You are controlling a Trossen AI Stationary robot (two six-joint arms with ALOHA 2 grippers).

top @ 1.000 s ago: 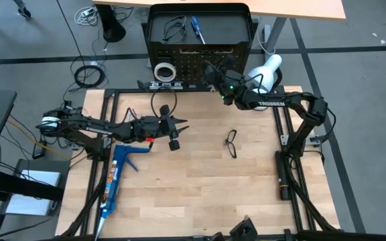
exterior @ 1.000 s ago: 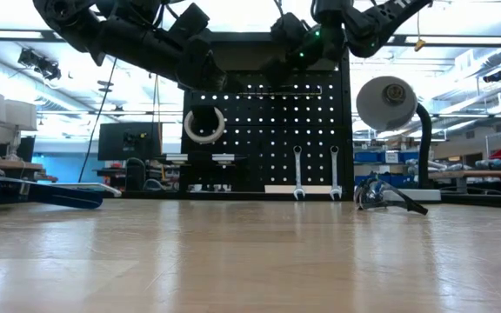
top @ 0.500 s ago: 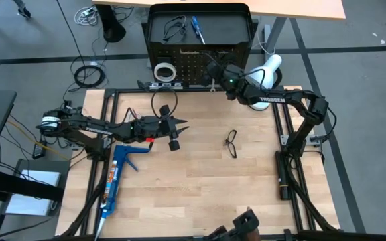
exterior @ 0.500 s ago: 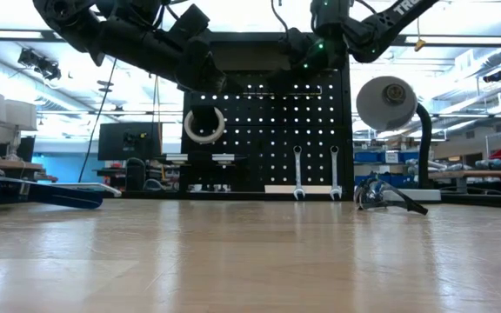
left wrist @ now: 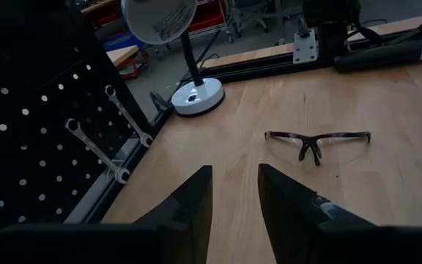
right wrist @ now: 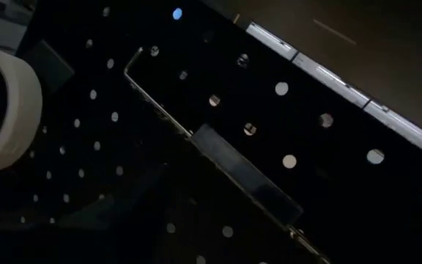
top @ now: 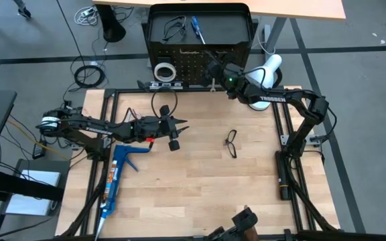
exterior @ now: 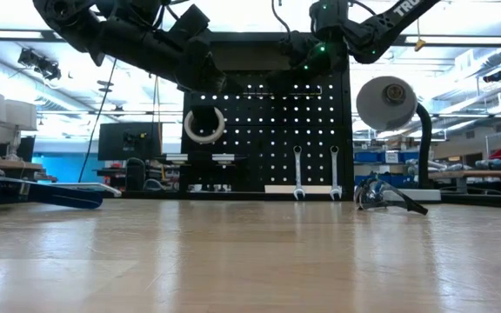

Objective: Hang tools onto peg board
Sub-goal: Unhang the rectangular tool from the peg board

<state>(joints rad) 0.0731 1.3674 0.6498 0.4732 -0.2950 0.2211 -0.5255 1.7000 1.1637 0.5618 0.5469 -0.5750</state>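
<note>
The peg board [top: 186, 67] stands upright at the table's far edge. On it hang a white tape ring [exterior: 203, 124], two silver wrenches [exterior: 298, 174] [exterior: 335, 174] and a thin metal rod with a bent end [right wrist: 167, 110]. My right gripper [top: 213, 69] is open, close in front of the board's upper holes beside that rod, with nothing between its fingers. My left gripper [left wrist: 234, 180] hovers over the table's left middle [top: 183, 125]. It points across the table toward its right side, and a narrow gap with nothing in it shows between its fingers. Black-framed safety glasses and a blue-handled screwdriver [top: 197, 29] show beyond the holed face.
Clear safety glasses [top: 231, 142] lie on the wood right of centre. A blue caulking gun [top: 116, 175] lies at the left. The white desk lamp [top: 267, 70] stands just right of the board, close to my right arm. A black strip with white marks [top: 163, 85] sits at the board's foot.
My right gripper has shifted a little toward the table's right along the board's face and has rolled about its own pointing line. Its fingers stay open. The rod, ring and wrenches on the board have not moved.
</note>
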